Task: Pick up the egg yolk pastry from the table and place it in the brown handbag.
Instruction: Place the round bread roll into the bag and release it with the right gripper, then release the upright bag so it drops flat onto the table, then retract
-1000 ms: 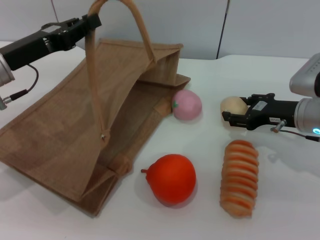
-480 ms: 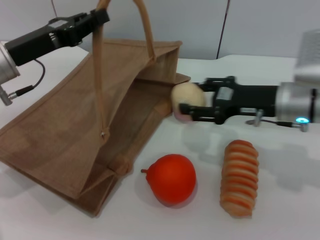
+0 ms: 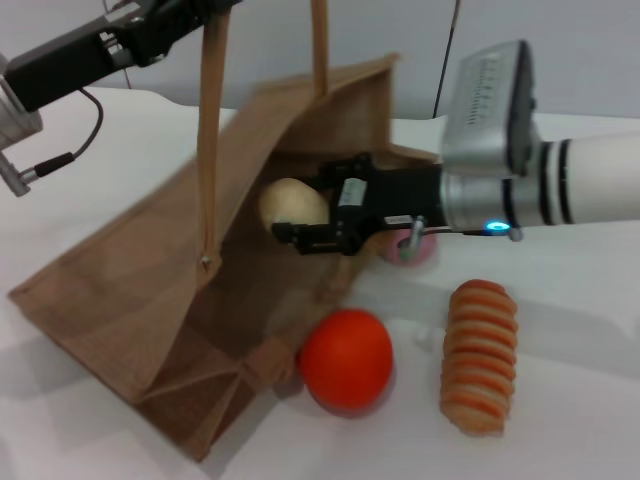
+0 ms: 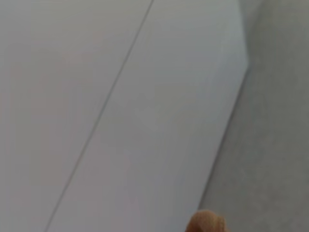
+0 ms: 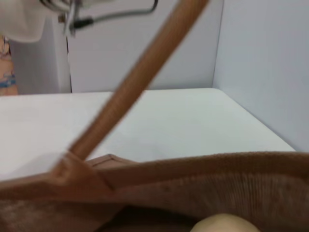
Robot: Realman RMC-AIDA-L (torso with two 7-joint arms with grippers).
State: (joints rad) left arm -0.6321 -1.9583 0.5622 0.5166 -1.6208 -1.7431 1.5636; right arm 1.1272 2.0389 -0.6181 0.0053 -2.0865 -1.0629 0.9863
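Observation:
The brown handbag (image 3: 130,270) lies on the table with its mouth pulled up and open. My left gripper (image 3: 192,18), at the top left, is shut on one of the handbag's handles (image 3: 212,120) and holds it up. My right gripper (image 3: 303,218) reaches in from the right, shut on the egg yolk pastry (image 3: 290,202), a pale cream bun. The pastry is held just inside the bag's mouth, above the lower wall. In the right wrist view the bag's rim (image 5: 203,169) crosses close ahead, and the top of the pastry (image 5: 222,224) shows at the frame's edge.
A red pear-shaped fruit (image 3: 346,358) sits by the bag's front corner. A striped bread roll (image 3: 480,355) lies to its right. A pink ball (image 3: 422,252) is mostly hidden behind my right gripper. The left wrist view shows a wall and a handle tip (image 4: 206,223).
My right gripper carried the pastry leftward from the open table, past the pink ball, into the bag's mouth. My left gripper lifted the handle higher, which opened the bag wider.

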